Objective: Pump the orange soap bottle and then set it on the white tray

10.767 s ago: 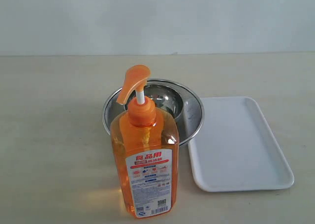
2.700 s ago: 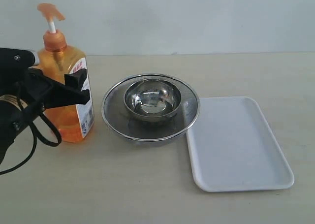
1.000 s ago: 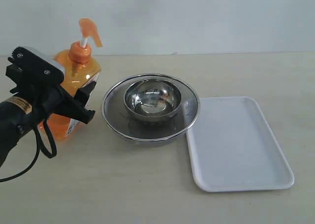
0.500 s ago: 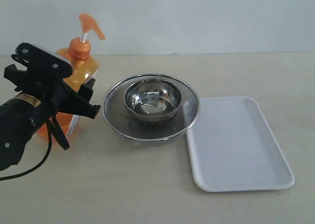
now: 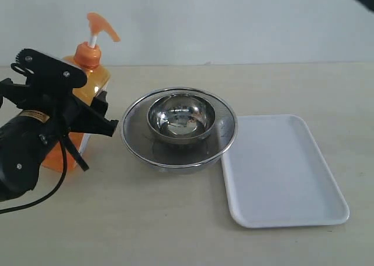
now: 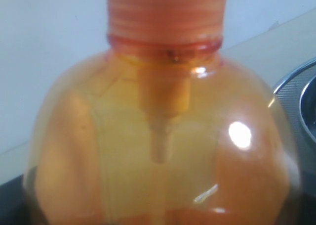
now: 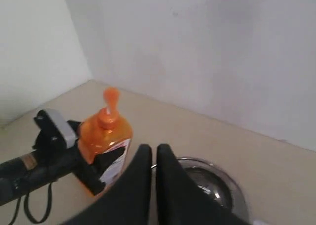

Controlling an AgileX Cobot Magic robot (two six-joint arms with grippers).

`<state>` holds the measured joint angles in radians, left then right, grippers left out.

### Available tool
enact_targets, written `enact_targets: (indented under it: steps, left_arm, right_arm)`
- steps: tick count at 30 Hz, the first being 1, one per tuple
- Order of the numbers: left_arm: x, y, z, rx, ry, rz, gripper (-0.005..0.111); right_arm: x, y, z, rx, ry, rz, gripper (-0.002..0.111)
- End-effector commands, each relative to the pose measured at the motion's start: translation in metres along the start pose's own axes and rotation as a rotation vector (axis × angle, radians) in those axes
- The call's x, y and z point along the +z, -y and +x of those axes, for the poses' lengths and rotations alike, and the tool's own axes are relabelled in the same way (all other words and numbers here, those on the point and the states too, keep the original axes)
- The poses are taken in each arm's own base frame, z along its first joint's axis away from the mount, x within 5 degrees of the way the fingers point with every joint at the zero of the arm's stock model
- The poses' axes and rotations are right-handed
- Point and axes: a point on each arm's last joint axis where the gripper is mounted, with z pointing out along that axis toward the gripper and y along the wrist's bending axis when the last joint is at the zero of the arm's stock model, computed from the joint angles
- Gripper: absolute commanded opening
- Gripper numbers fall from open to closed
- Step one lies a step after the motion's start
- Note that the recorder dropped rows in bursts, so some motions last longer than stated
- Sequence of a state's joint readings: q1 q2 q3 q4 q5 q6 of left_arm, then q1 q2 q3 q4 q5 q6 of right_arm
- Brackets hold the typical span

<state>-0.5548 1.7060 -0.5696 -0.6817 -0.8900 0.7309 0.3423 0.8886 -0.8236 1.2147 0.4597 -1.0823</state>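
left gripper (image 5: 93, 113) jaws clamp the likely heavy, slippery orange soap bottle (image 5: 95, 80) around its stiff middle; right gripper (image 7: 153, 158) jaws closed, empty.

Small steel bowl (image 5: 180, 118) inside mesh bowl (image 5: 138, 144)

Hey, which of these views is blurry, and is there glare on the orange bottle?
Left wrist view: the tall translucent orange plastic soap bottle fills the frame in soft focus, with a white glare spot on its shoulder. Right wrist view: soft overall, the dark right end effector blurred. Exterior view: sharpest, with reflections in the nested round steel bowls.
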Motion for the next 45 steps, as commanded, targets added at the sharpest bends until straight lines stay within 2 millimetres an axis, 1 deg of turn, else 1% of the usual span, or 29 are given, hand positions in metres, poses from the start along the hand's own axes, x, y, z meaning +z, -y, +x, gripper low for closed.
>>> enact_targets:
  steps: [1, 4, 7, 10, 14, 17, 20, 22, 24, 27, 29, 32, 35, 40, 45]
  left_arm:
    - [0.000, -0.004, -0.011, 0.067, 0.076, -0.049, 0.005]
    - [0.000, -0.004, -0.012, 0.075, 0.079, -0.053, 0.005]
    - [0.000, -0.004, -0.011, 0.077, 0.077, -0.051, 0.005]
    - [0.000, -0.002, -0.011, 0.087, 0.076, -0.031, 0.005]
    - [0.000, -0.001, -0.012, 0.096, 0.081, -0.022, 0.005]
    - [0.000, 0.000, -0.012, 0.132, 0.084, -0.006, 0.005]
    - [0.000, -0.001, -0.013, 0.131, 0.092, -0.015, 0.005]
    - [0.000, -0.001, -0.013, 0.133, 0.097, -0.016, 0.005]
    - [0.000, 0.000, -0.014, 0.145, 0.109, -0.006, 0.005]
    - [0.000, 0.002, -0.014, 0.138, 0.114, 0.007, 0.005]
    - [0.000, 0.002, -0.014, 0.140, 0.113, 0.009, 0.005]
    - [0.000, 0.002, -0.014, 0.140, 0.110, 0.013, 0.005]
    - [0.000, 0.003, -0.014, 0.143, 0.108, 0.020, 0.005]
    - [0.000, 0.003, -0.014, 0.139, 0.109, 0.025, 0.005]
    - [0.000, 0.004, -0.015, 0.137, 0.118, 0.037, 0.005]
  right_arm:
    - [0.040, -0.014, -0.001, -0.016, -0.075, -0.137, 0.001]
    - [0.059, -0.024, -0.004, -0.096, -0.104, -0.221, 0.001]
    - [0.070, -0.034, -0.012, -0.184, -0.103, -0.300, 0.001]
    - [0.081, -0.037, -0.018, -0.163, -0.112, -0.344, 0.001]
    - [0.105, -0.039, -0.016, -0.087, -0.190, -0.441, 0.001]
    - [0.128, -0.038, -0.007, -0.040, -0.264, -0.503, 0.001]
    - [0.151, -0.032, 0.004, 0.000, -0.313, -0.503, 0.001]
    - [0.163, -0.031, 0.010, 0.003, -0.331, -0.504, 0.001]
    - [0.175, -0.034, 0.015, 0.004, -0.340, -0.499, 0.001]
    - [0.190, -0.050, 0.024, -0.016, -0.353, -0.523, 0.001]
    - [0.200, -0.060, 0.028, -0.053, -0.340, -0.501, 0.001]
    - [0.210, -0.057, 0.035, -0.088, -0.332, -0.416, 0.001]
    - [0.216, -0.044, 0.039, -0.069, -0.339, -0.364, 0.001]
    - [0.219, -0.024, 0.037, -0.052, -0.323, -0.266, 0.001]
    - [0.220, -0.018, 0.037, -0.082, -0.318, -0.203, 0.001]
